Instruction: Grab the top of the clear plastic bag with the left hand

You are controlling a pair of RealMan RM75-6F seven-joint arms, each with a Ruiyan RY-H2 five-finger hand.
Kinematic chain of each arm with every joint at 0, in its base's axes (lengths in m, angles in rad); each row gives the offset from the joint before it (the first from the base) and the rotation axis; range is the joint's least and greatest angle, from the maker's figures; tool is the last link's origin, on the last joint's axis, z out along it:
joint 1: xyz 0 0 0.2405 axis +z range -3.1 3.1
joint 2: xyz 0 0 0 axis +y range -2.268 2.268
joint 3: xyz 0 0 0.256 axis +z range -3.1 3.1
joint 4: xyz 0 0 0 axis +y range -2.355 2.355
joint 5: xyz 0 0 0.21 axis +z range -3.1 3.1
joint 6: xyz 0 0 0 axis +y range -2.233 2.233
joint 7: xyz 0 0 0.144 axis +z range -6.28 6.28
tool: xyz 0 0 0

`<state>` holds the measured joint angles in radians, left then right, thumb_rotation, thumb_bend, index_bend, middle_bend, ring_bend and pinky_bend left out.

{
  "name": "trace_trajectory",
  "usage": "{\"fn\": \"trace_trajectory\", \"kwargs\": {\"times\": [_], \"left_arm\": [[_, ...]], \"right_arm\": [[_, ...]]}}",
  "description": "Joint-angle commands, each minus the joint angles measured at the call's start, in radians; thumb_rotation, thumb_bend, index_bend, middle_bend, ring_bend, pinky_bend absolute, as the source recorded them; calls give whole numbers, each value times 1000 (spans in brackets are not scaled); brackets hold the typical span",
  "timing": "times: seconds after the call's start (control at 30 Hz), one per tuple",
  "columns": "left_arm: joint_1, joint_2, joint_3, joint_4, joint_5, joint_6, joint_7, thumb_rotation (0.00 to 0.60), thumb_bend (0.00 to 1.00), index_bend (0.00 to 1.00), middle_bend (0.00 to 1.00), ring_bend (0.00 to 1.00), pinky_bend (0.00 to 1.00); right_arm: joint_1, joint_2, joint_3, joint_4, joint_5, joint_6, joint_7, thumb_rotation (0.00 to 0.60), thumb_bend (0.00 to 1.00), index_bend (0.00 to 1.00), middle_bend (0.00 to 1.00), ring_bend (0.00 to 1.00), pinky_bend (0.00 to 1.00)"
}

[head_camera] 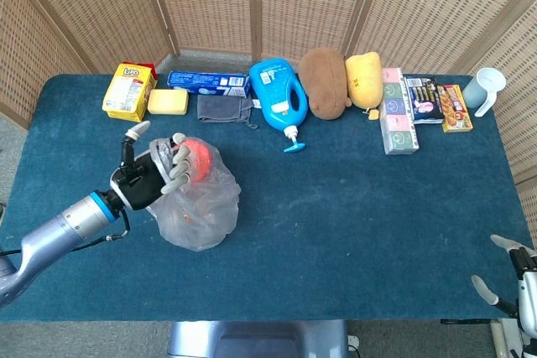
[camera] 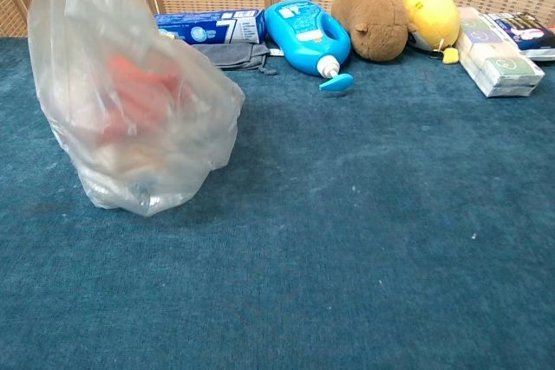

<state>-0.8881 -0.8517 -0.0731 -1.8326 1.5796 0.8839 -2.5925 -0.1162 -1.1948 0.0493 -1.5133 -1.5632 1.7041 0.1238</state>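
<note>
The clear plastic bag [head_camera: 201, 207] stands on the blue table at the left, with something red-orange inside. My left hand [head_camera: 151, 175] grips its gathered top, fingers curled around the plastic. In the chest view the bag [camera: 130, 119] is stretched tall and its top runs off the upper edge, so the left hand is hidden there. At the lower right corner of the head view my right hand [head_camera: 510, 278] hangs beside the table edge, fingers apart and holding nothing.
Along the table's back edge lie a yellow box [head_camera: 128, 91], a sponge [head_camera: 168, 102], a blue carton [head_camera: 208, 81], a grey cloth [head_camera: 224, 108], a blue detergent bottle [head_camera: 278, 98], two plush toys [head_camera: 325, 81], flat boxes [head_camera: 398, 115] and a cup [head_camera: 488, 88].
</note>
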Motion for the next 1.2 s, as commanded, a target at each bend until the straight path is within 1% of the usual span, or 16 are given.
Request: {"fn": "trace_trajectory", "kwargs": {"times": [0.03,0.1,0.13,0.17,0.2,0.27,0.3,0.37,0.4,0.47,0.53,0.73,0.83,1.2], "left_arm": [[16,43,-22,-34,-13,26,16,45,435,567,712,818,931],[20,68,-35,-54,-31,31,34,81,477,586,726,845,951],[22,79,-42,-61,-40,32,43,110,509,594,734,859,961],[24,94,-51,-74,-54,32,58,153,547,603,741,869,968],[25,105,-58,-82,-62,34,68,180,578,609,745,874,970],[27,134,-77,-104,-80,36,88,262,681,625,756,883,976],[27,151,-89,-117,-91,35,100,286,710,629,758,883,976],[26,177,-107,-136,-106,28,116,368,797,651,767,884,976],[24,193,-119,-145,-118,22,121,397,823,663,772,884,979],[20,215,-140,-158,-140,6,131,474,873,689,788,887,989],[16,234,-160,-168,-163,-7,135,512,881,694,799,889,992],[11,274,-216,-186,-218,-50,158,571,892,735,834,896,992],[2,287,-251,-185,-265,-81,171,595,894,740,844,901,992],[-53,312,-391,-170,-416,-202,240,598,887,740,851,902,992]], "right_arm": [[0,0,-1,0,-2,-1,1,0,247,236,323,305,281],[0,0,-1,-1,-4,1,2,0,248,236,323,305,282],[0,0,-1,-1,-5,2,3,0,248,236,323,305,283],[0,1,-1,-1,-6,3,5,0,248,236,323,305,283],[0,2,0,-2,-7,3,5,0,248,236,323,305,283],[0,3,-1,-2,-9,4,7,0,247,236,323,305,283],[0,3,-1,-2,-10,4,9,0,247,236,323,305,283],[0,2,-1,0,-10,3,10,0,247,236,323,305,283],[0,2,-2,0,-11,3,12,0,247,236,323,305,283],[1,2,-1,2,-12,4,14,0,247,236,323,305,283],[0,2,-1,2,-13,6,17,0,248,236,323,305,283],[-3,1,-1,9,-10,8,27,0,248,236,323,305,283],[-3,-1,-1,14,-12,8,33,0,248,236,323,305,283],[0,-19,1,38,-6,0,59,0,248,236,323,306,283]]}}
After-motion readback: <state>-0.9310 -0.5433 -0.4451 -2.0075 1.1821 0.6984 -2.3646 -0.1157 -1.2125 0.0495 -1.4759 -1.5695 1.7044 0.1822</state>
